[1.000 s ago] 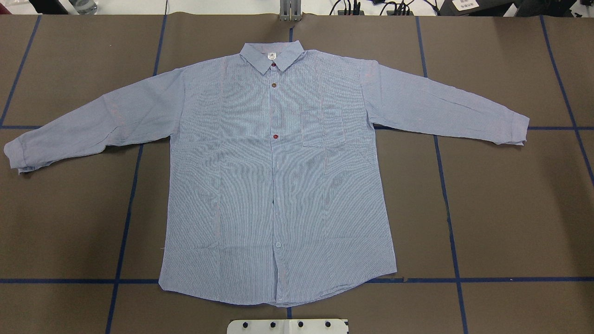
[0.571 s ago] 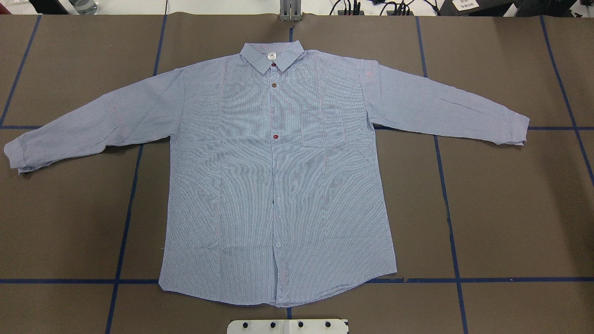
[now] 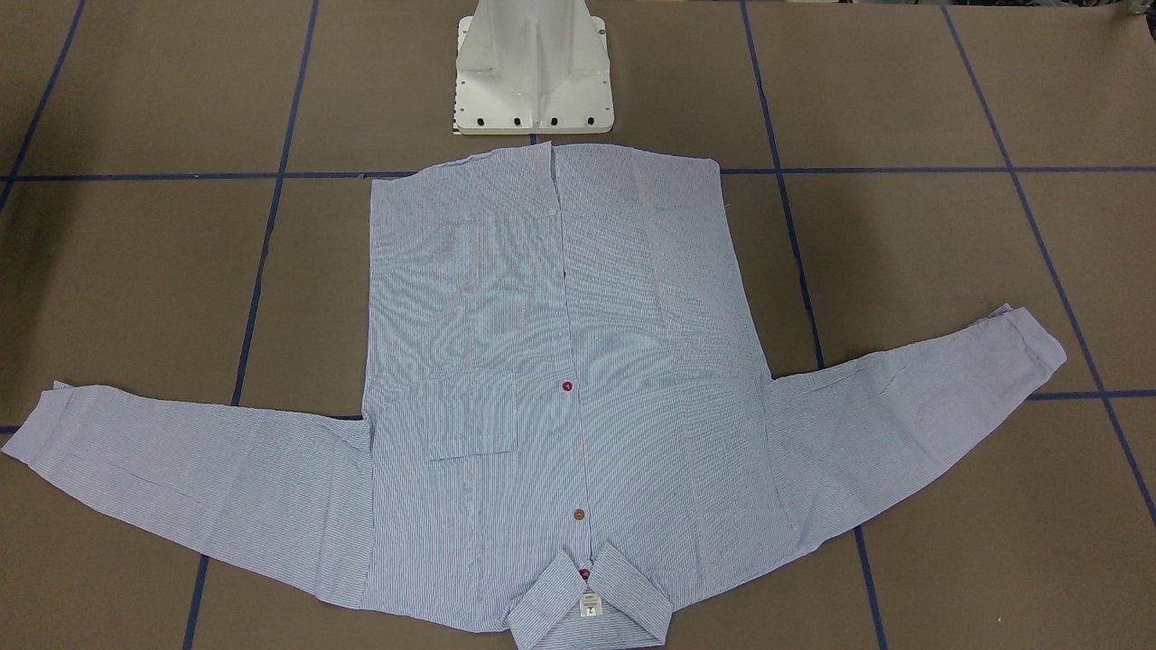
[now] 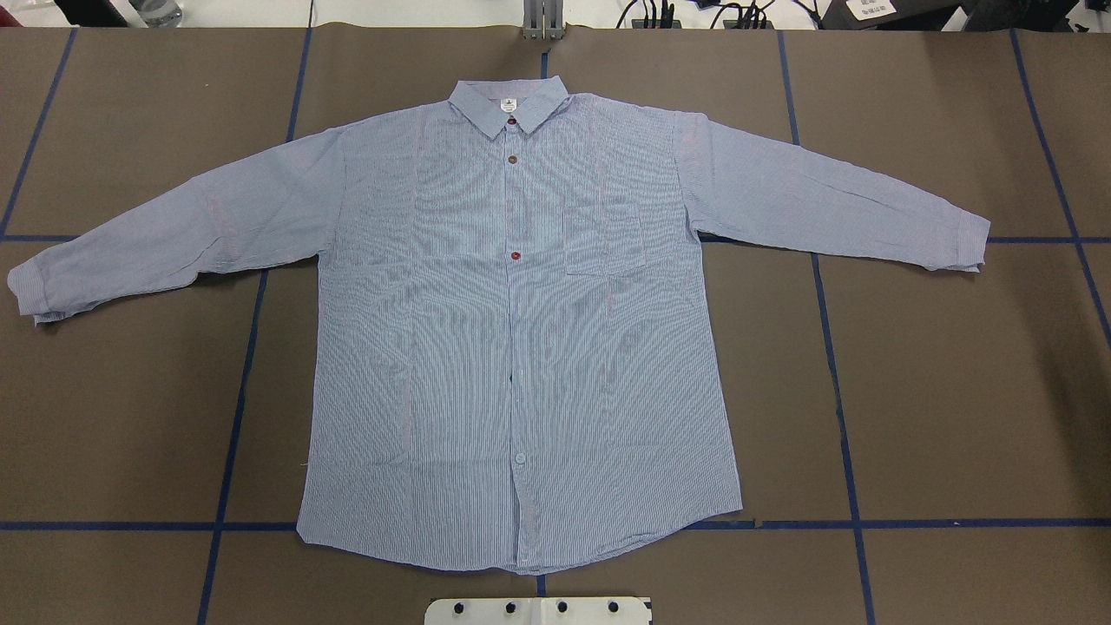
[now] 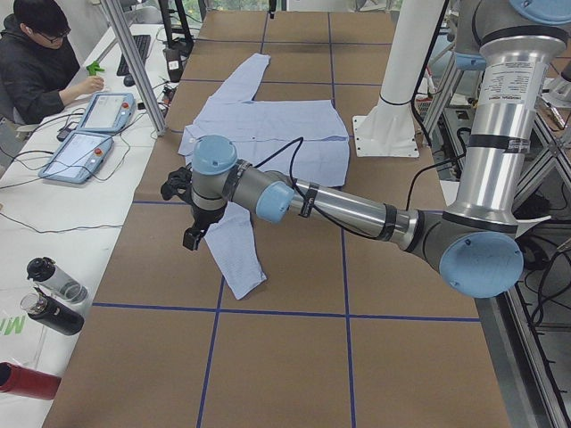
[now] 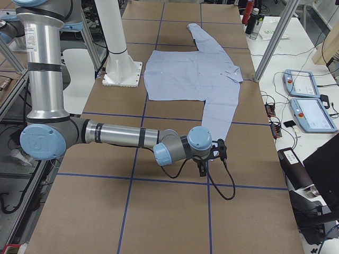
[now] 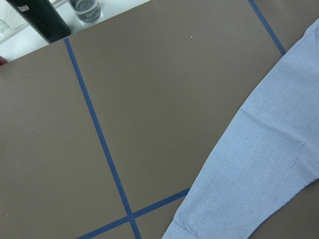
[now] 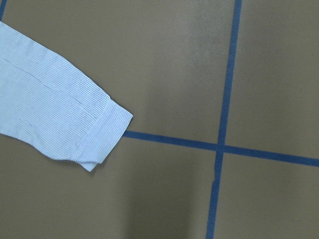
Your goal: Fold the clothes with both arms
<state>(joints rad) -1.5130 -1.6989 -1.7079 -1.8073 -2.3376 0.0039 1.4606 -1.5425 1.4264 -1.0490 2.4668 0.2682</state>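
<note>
The clothes are one light blue-and-white striped shirt (image 4: 521,347), lying flat and buttoned, front up, with both sleeves spread; the collar points away from the robot's base. It also shows in the front-facing view as the shirt (image 3: 560,361). My left gripper (image 5: 190,234) shows only in the exterior left view, hovering over the left sleeve (image 7: 259,164) near its cuff; it is open. My right gripper (image 6: 203,168) shows in the exterior right view, just past the right cuff (image 8: 102,134); it is also open.
The white pedestal base (image 3: 533,72) stands at the shirt's hem. Blue tape lines grid the brown table (image 4: 955,391). A person (image 5: 36,62) sits at a side desk with control tablets (image 5: 89,134) and bottles (image 5: 53,294).
</note>
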